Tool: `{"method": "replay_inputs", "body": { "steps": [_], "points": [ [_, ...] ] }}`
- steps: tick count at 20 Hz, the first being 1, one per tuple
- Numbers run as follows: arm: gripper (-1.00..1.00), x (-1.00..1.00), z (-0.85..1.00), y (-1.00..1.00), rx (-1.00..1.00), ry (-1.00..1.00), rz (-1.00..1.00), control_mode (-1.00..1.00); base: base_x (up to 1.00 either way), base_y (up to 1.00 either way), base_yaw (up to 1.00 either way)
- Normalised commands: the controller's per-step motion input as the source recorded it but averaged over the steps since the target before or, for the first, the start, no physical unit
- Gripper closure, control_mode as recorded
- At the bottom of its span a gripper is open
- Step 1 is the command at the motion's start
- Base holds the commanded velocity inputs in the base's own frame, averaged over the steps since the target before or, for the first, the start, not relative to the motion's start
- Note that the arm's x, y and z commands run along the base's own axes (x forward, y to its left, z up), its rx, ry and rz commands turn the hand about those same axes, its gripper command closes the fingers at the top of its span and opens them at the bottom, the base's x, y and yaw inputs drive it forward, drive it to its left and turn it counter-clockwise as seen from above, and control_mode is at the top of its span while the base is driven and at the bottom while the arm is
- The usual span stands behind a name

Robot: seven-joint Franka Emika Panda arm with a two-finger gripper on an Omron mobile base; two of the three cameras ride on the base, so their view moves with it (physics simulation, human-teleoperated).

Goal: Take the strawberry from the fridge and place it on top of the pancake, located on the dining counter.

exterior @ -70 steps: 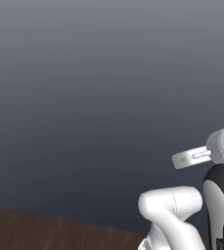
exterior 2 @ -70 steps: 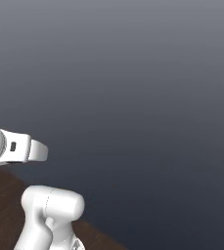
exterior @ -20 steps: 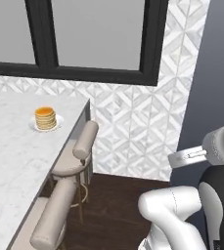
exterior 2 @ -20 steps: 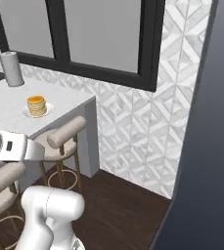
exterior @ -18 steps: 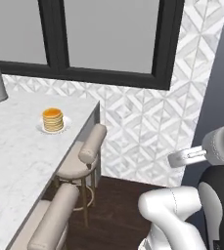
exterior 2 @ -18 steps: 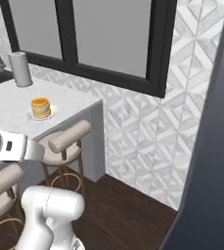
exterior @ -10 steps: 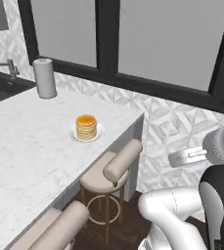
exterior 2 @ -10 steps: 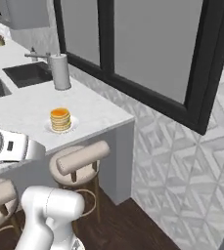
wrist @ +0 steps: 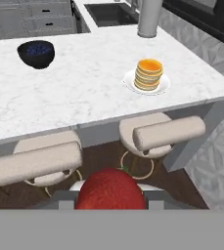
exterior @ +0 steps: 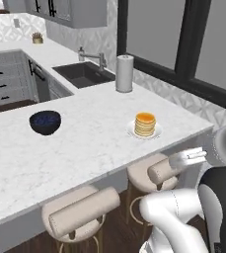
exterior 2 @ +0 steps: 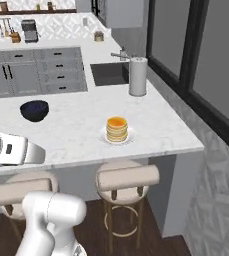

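A: Now carrying: strawberry point(wrist: 111, 189) clamped in gripper point(wrist: 111, 197), bottom centre of hand view.

B: Pancake point(wrist: 148, 74) upper right, on dining counter point(wrist: 84, 93). Next, likely reaching across and lowering onto stack.

Red strawberry point(wrist: 111, 189); golden-tan pancake point(exterior: 145, 124); white grey-veined dining counter point(exterior: 85, 148).

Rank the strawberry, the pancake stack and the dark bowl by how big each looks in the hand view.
1. strawberry, largest only because it sits right at the camera, in the gripper.
2. dark bowl.
3. pancake stack, close to the bowl in apparent size, so that order is unsure.
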Motion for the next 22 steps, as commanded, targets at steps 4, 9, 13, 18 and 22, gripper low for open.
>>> {"method": "replay_inputs", "body": {
  "steps": [4, 9, 13, 18, 22],
  "points": [
    [1.0, 0.0, 0.0, 0.0, 0.0, 0.0, 0.0, 1.0, 0.1, -0.39, 0.57],
    [1.0, 0.0, 0.0, 0.0, 0.0, 0.0, 0.0, 1.0, -0.03, -0.94, 0.48],
    [1.0, 0.0, 0.0, 0.0, 0.0, 0.0, 0.0, 1.0, -0.08, -0.75, 0.42],
    [1.0, 0.0, 0.0, 0.0, 0.0, 0.0, 0.0, 1.0, 0.27, -0.23, 0.09],
    [1.0, 0.0, 0.0, 0.0, 0.0, 0.0, 0.0, 1.0, 0.25, -0.39, -0.04]
  ]
}}
